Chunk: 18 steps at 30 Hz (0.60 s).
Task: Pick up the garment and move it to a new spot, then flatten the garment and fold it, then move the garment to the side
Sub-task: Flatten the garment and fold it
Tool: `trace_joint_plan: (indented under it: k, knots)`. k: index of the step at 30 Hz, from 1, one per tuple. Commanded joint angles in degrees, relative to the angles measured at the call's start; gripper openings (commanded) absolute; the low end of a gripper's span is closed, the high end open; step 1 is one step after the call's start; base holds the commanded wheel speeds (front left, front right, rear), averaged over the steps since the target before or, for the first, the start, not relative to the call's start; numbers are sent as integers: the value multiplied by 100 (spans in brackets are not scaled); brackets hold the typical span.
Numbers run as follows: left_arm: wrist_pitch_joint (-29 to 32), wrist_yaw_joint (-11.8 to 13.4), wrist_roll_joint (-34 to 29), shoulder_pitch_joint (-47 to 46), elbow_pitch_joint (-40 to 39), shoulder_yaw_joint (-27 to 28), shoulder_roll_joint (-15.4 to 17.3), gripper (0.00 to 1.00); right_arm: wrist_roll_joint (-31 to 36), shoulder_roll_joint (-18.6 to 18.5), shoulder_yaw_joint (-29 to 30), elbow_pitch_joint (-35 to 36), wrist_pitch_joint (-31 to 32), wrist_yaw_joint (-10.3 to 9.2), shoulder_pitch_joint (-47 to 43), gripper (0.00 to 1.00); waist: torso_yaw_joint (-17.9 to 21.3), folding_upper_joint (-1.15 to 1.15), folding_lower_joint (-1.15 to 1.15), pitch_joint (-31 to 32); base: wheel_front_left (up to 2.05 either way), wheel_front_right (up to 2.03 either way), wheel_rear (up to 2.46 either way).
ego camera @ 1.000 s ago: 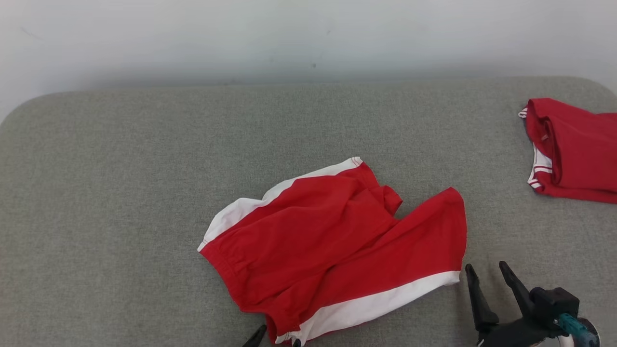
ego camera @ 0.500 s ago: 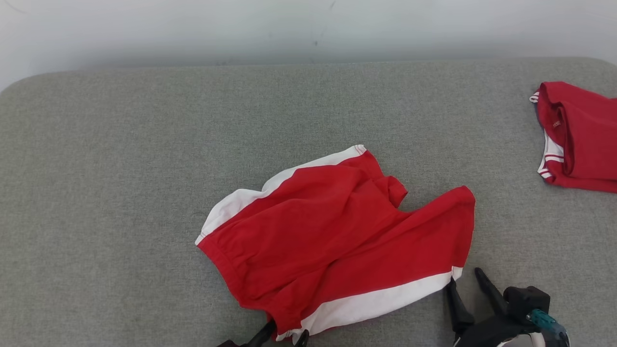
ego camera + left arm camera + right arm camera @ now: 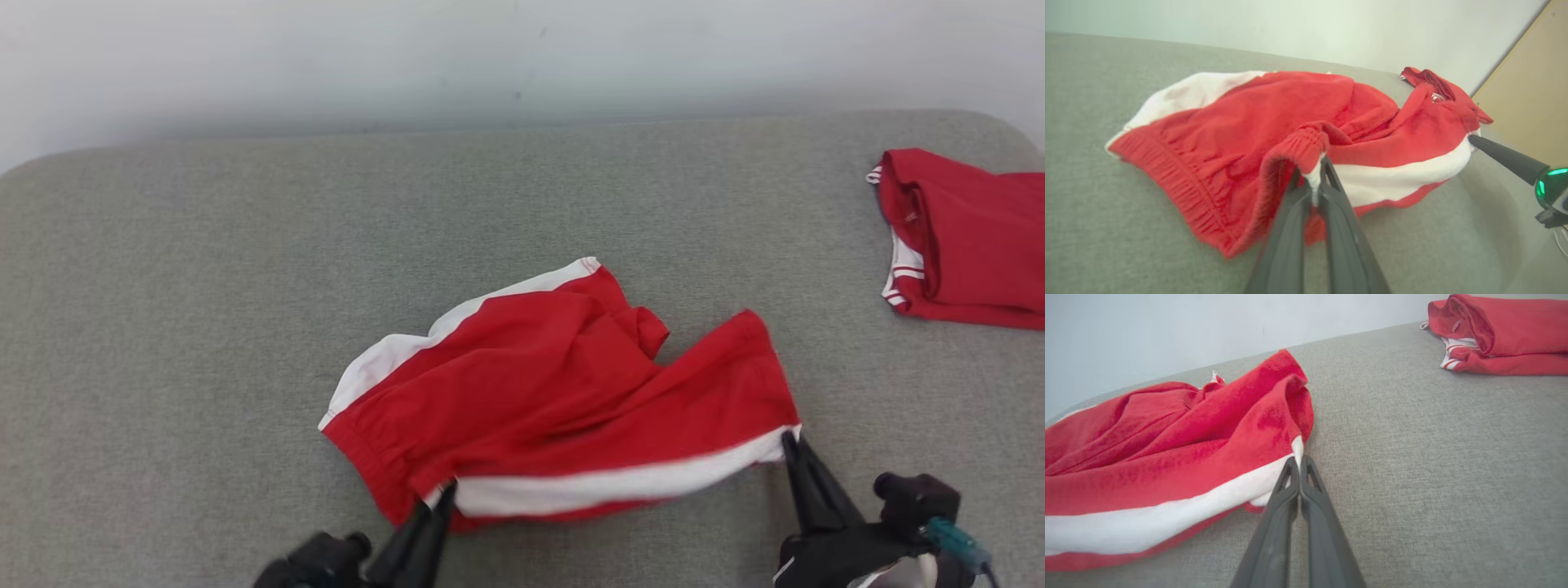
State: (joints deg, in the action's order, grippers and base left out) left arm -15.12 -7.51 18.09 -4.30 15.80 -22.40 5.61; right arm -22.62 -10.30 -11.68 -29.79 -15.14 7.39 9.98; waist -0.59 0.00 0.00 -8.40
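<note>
A grey padded surface (image 3: 163,286) runs from a pale wall (image 3: 490,57) at the far side toward the robot. Near, and just left of centre, the left gripper (image 3: 446,490) presses its two dark fingers together on the near-left corner of the garment (image 3: 555,384), a pair of red shorts with white side stripes. The left wrist view shows a fold of the elastic waistband (image 3: 1298,149) and a sliver of white cloth pinched between the fingertips. The shorts lie rumpled around the middle of the surface, a little toward its near edge, with the waistband to the left and the leg openings to the right. One stripe lies along the far-left edge, and the near white stripe (image 3: 620,486) spans from one gripper to the other. To the right, the right gripper (image 3: 790,445) is clamped narrow on the right end of that stripe, at the corner of the leg hem; the right wrist view shows its fingertips closed on the white cloth. Bare grey fabric separates the shorts from a second red garment (image 3: 971,237), folded with white-and-red trim showing. It rests well apart at the far right of the surface, cut off by the head view's right edge.
</note>
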Motion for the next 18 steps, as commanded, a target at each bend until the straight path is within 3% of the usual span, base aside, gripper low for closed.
trace_joint_plan:
  k: [1,5,8,13,15,18]
  knots:
    - [2,9,-21,-87,-191,171,34,0,-150,-57,50,163,3,15,-27,0,90,0,0,22,0,0,0]
    - [2,9,75,-554,-555,577,65,0,-370,-219,6,574,3,15,338,0,220,0,0,-18,0,0,0]
    - [2,9,87,-1315,-581,472,384,0,-872,-197,-121,726,100,15,936,0,335,0,0,-159,0,0,0]
    - [330,10,662,-3411,-346,94,848,0,-1262,-283,-262,685,584,15,2619,0,457,0,0,-769,0,0,0]
    - [451,10,837,-3886,-273,59,906,0,-1305,-301,-219,638,669,15,3051,0,456,0,0,-963,0,0,0]
    - [882,11,1319,-5437,57,16,1063,0,-1395,-326,-26,374,1022,15,4381,0,441,0,0,-1583,0,0,0]
